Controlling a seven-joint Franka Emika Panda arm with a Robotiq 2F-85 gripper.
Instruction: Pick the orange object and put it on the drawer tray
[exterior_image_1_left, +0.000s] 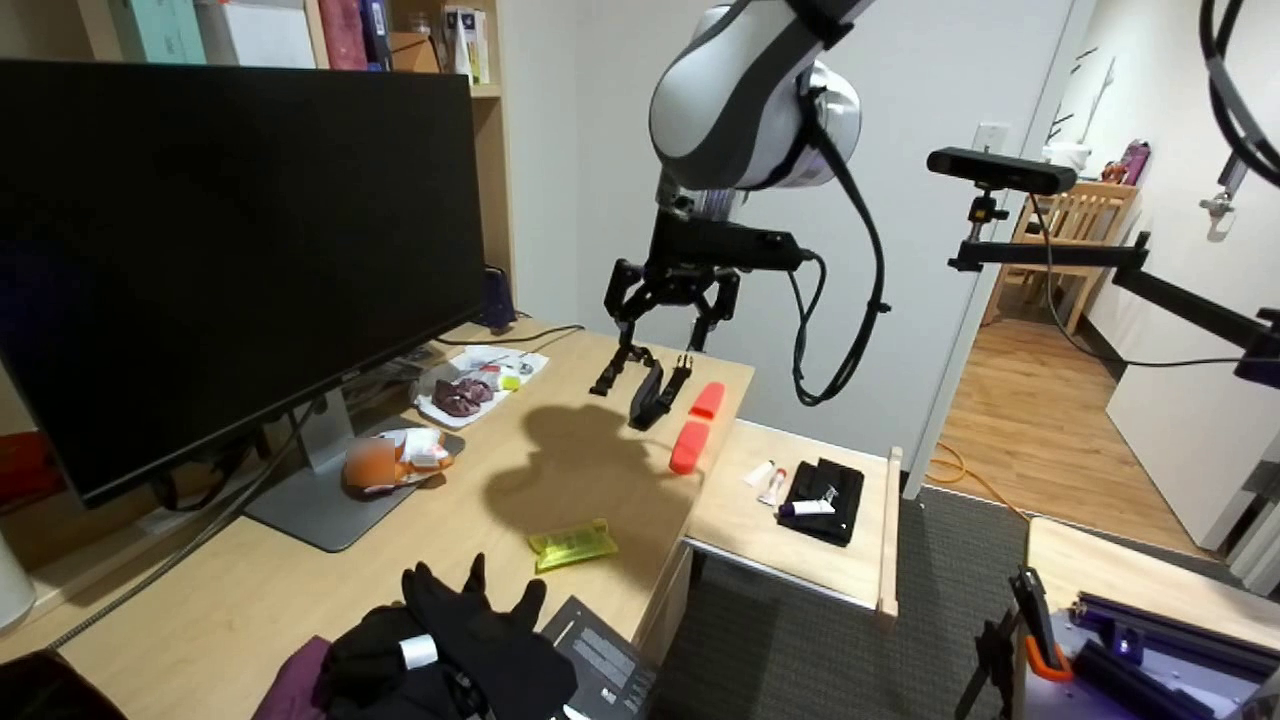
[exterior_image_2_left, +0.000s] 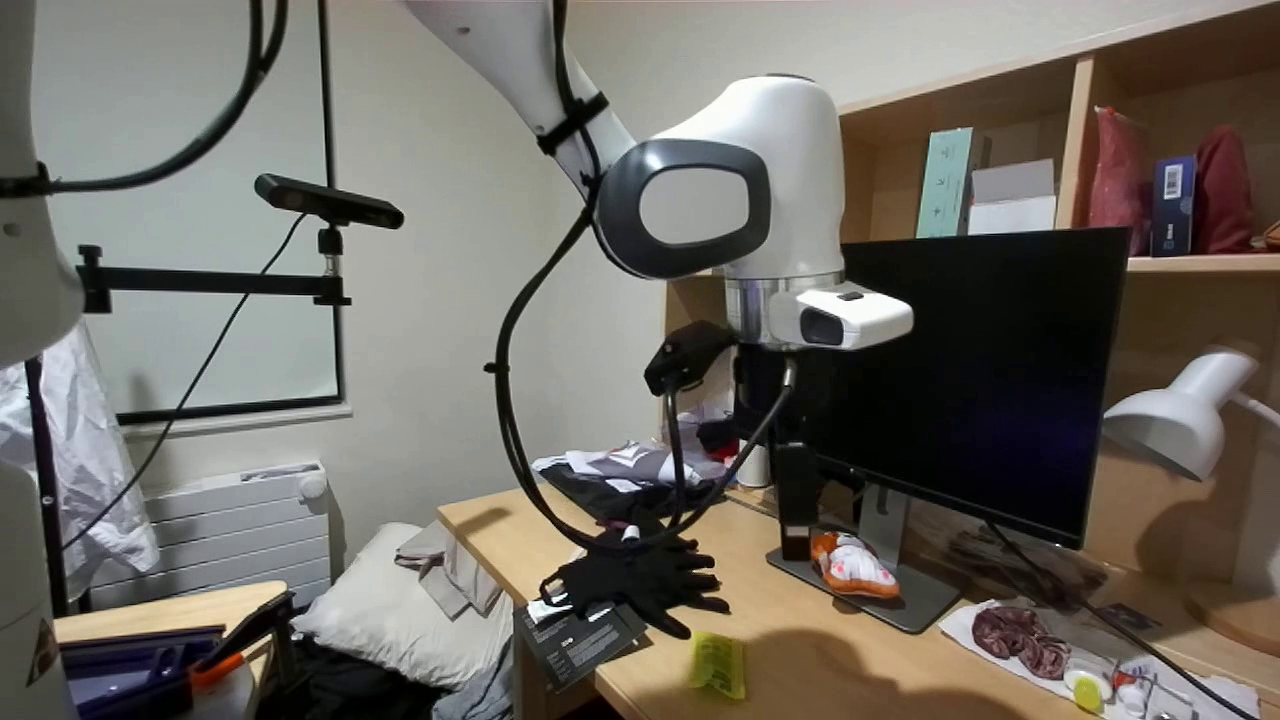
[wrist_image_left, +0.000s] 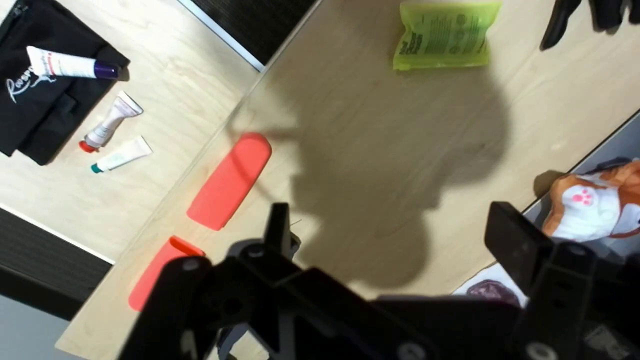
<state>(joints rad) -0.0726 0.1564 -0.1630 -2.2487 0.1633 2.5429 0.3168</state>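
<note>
Two red-orange elongated pieces, a longer one (wrist_image_left: 230, 181) and another (wrist_image_left: 165, 272) partly covered by my gripper, lie on the desk near its edge. Both pieces, one (exterior_image_1_left: 690, 446) and the other (exterior_image_1_left: 708, 400), also show in an exterior view; I cannot tell which is the orange object. The light wooden drawer tray (exterior_image_1_left: 722, 515) is pulled out beside that edge, lower than the desk; it fills the upper left of the wrist view (wrist_image_left: 195, 90). My gripper (wrist_image_left: 390, 217) is open and empty above the desk, to the right of the pieces. It points down in an exterior view (exterior_image_1_left: 650, 362).
A black strap-like item (exterior_image_1_left: 655, 402) lies near the pieces. The drawer tray holds a black pouch (exterior_image_1_left: 838, 490) and small tubes (wrist_image_left: 117, 120). A yellow-green packet (wrist_image_left: 445, 37), black gloves (exterior_image_1_left: 480, 640), a plush toy (exterior_image_1_left: 400, 460) and a monitor (exterior_image_1_left: 250, 240) are on the desk.
</note>
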